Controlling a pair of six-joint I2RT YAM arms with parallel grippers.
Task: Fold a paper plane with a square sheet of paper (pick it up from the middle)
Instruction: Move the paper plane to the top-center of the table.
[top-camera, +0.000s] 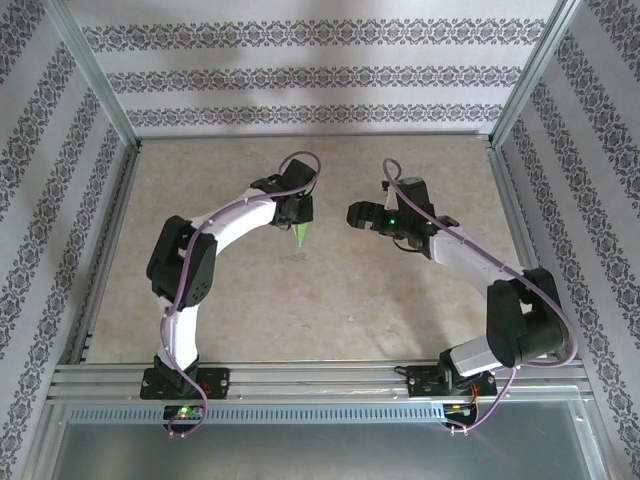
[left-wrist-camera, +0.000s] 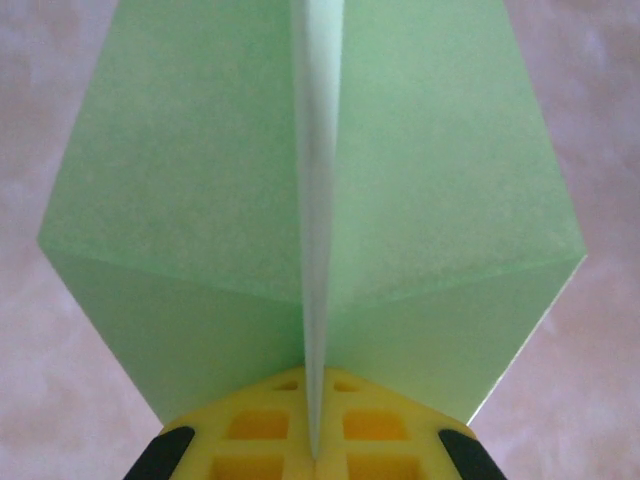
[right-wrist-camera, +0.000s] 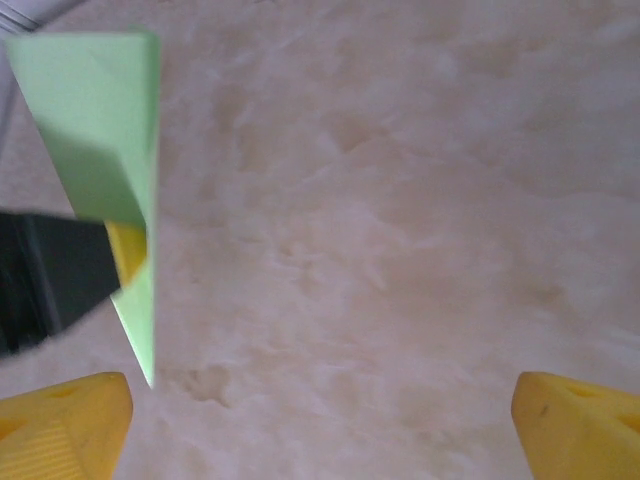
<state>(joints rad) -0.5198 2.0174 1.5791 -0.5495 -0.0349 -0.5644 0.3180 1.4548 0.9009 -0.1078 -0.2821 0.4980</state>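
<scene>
We start at the near edge, where the left arm's base (top-camera: 185, 383) and the right arm's base (top-camera: 450, 380) sit bolted down, and follow the arms out over the marbled beige table (top-camera: 330, 310). On the left side, the left gripper (top-camera: 299, 222) is clamped tight on the paper plane (top-camera: 302, 237), jaws pressed together with only the thin green paper between them. From the left wrist camera we see its yellow fingers (left-wrist-camera: 260, 430) meeting on the centre crease. The light green flaps spread left and right beyond them, and the pale fold line runs straight up the middle. In the overhead view the plane pokes out from that gripper as a slim green point; whether its tip touches the table we cannot tell. Across from it, the right gripper (top-camera: 354, 214) has its jaws spread wide and holds nothing, near the plane but apart from it. Its wrist camera gives us both yellow fingertips (right-wrist-camera: 65, 425) at the bottom corners, far apart, with bare table between them. Off to the left there, the green plane sits pinched by the other gripper's yellow pad. Farther back, the patterned wall (top-camera: 320, 80) closes off the table.
</scene>
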